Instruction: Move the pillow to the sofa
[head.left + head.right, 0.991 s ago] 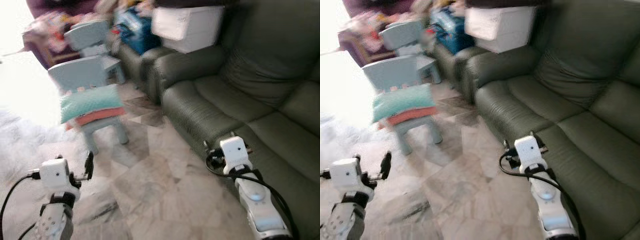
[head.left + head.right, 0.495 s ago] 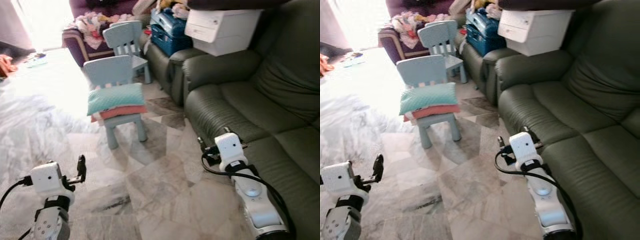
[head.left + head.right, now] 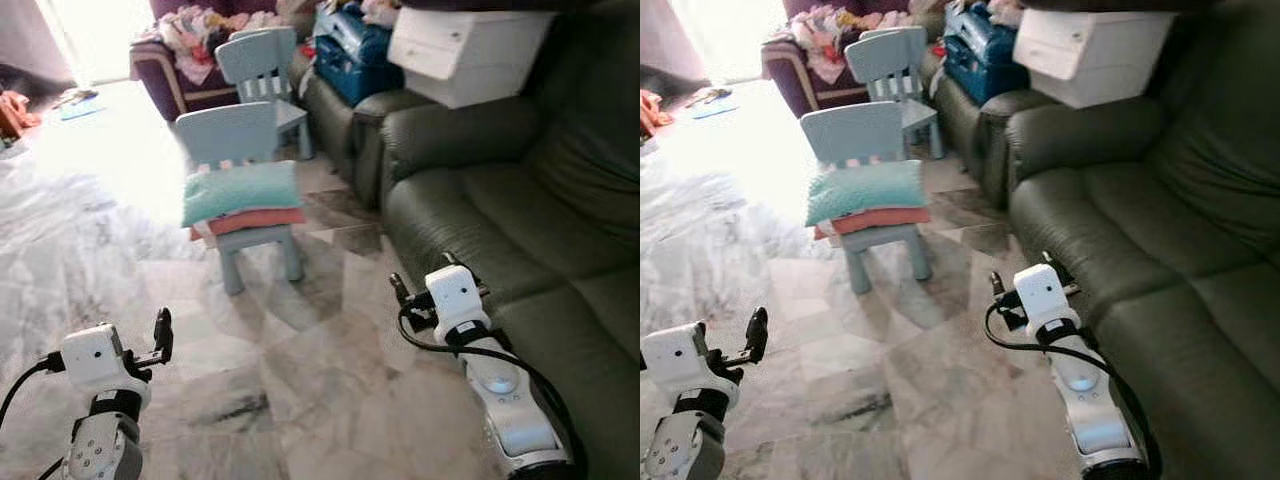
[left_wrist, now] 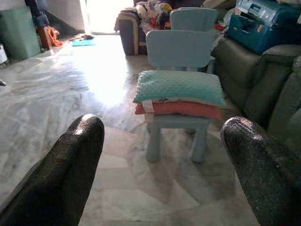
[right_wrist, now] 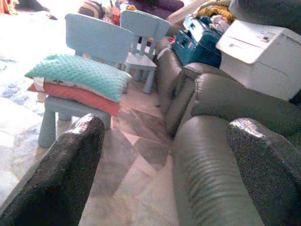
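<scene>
On the small blue chair (image 3: pixel 245 190), which stood on the marble floor (image 3: pixel 90 250) in front of the sofa (image 3: pixel 500 220), the teal pillow (image 3: pixel 240 192) lay on top of a coral pillow (image 3: pixel 255 220). Both were untouched, so the task had hardly begun: the approach, the grasp and the carry to the sofa were all left. The left gripper (image 4: pixel 160 155) and the right gripper (image 5: pixel 164 155) were well apart from the chair, each with fingers (image 4: pixel 70 160) spread wide and holding nothing. Beside the chair, on the sofa arm, sat a white box (image 3: pixel 465 50). No writing could be read.
</scene>
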`<state>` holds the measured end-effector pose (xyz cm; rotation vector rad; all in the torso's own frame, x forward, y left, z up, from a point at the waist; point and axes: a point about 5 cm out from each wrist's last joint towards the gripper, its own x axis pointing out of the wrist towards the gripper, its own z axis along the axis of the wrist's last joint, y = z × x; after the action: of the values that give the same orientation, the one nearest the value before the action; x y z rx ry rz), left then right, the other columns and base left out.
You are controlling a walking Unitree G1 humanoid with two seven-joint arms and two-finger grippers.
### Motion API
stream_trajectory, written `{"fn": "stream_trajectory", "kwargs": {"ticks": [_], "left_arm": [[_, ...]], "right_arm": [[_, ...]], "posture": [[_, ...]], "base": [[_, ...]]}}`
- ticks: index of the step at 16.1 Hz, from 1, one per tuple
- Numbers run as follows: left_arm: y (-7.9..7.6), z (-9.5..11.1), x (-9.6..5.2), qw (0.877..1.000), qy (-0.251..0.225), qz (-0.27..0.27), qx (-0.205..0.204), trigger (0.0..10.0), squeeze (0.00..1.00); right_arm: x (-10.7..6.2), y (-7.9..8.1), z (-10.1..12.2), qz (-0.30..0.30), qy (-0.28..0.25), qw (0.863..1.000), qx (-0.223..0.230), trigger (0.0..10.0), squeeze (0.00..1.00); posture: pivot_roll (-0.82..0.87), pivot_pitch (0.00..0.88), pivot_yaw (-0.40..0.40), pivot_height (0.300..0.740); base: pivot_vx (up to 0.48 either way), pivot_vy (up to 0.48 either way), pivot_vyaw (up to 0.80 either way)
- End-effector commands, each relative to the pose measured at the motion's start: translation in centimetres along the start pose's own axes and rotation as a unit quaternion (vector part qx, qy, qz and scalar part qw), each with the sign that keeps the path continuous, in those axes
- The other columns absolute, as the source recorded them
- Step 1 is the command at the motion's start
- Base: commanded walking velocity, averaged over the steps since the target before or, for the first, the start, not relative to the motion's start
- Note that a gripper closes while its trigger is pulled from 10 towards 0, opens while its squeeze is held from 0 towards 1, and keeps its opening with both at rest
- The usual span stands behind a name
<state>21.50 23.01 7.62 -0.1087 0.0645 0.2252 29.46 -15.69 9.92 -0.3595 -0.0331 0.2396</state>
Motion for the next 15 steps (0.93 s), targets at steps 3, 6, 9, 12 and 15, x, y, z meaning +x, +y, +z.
{"fn": "stream_trajectory", "kwargs": {"ticks": [3,6,9,12,15], "left_arm": [[0.16,0.13,0.00,1.000,0.001,-0.002,0.001,10.0,0.00],[0.15,0.12,-0.03,1.000,0.001,-0.003,0.001,10.0,0.00],[0.13,0.14,-0.07,1.000,0.001,-0.002,0.001,10.0,0.00],[0.11,0.10,-0.15,1.000,0.002,-0.002,0.004,10.0,0.00],[0.11,0.06,-0.14,1.000,0.002,-0.005,0.017,10.0,0.00]], "right_arm": [[0.07,0.26,0.40,0.009,-0.010,1.000,-0.002,10.0,0.00],[0.07,0.42,0.38,0.013,-0.011,1.000,-0.001,10.0,0.00],[0.16,0.52,0.47,0.016,-0.012,1.000,-0.001,10.0,0.00],[0.16,0.50,0.49,0.018,-0.014,1.000,-0.002,10.0,0.00],[0.19,0.64,0.55,0.023,-0.016,1.000,-0.003,10.0,0.00]], "posture": [[-0.17,0.000,0.071,0.740],[-0.16,0.000,0.071,0.740],[-0.16,0.000,0.069,0.740],[-0.16,0.000,0.068,0.740],[-0.16,0.000,0.069,0.740]], "base": [[0.396,0.268,0.00],[0.400,0.265,0.00],[0.396,0.270,0.00],[0.391,0.280,0.00],[0.390,0.280,0.00]]}}
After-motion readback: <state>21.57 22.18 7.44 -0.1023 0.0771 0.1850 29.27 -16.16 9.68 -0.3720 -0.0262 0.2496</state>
